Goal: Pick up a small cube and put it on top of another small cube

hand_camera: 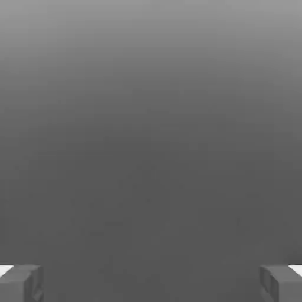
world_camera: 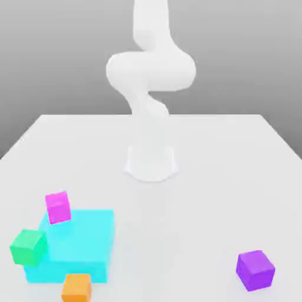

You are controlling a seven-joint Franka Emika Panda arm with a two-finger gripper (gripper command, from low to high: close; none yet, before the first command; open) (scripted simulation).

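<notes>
The small violet-purple cube (world_camera: 255,269) rests alone on the white table (world_camera: 194,218), near its front edge at the exterior view's right. A magenta-pink cube (world_camera: 58,207), a green cube (world_camera: 28,246) and an orange cube (world_camera: 76,287) sit around the large flat cyan block (world_camera: 74,245) at the exterior view's left. The white arm (world_camera: 150,76) rises from its base (world_camera: 151,162) at the table's middle and runs out of the exterior view at the top. In the hand view my gripper (hand_camera: 151,283) is open, its grey fingertips (hand_camera: 20,283) far apart, nothing between them, only plain grey behind.
The cyan block takes up the front corner at the exterior view's left, with the pink and green cubes partly on or against it. The arm's base stands between the two groups of objects. The table's back edge runs across behind the base.
</notes>
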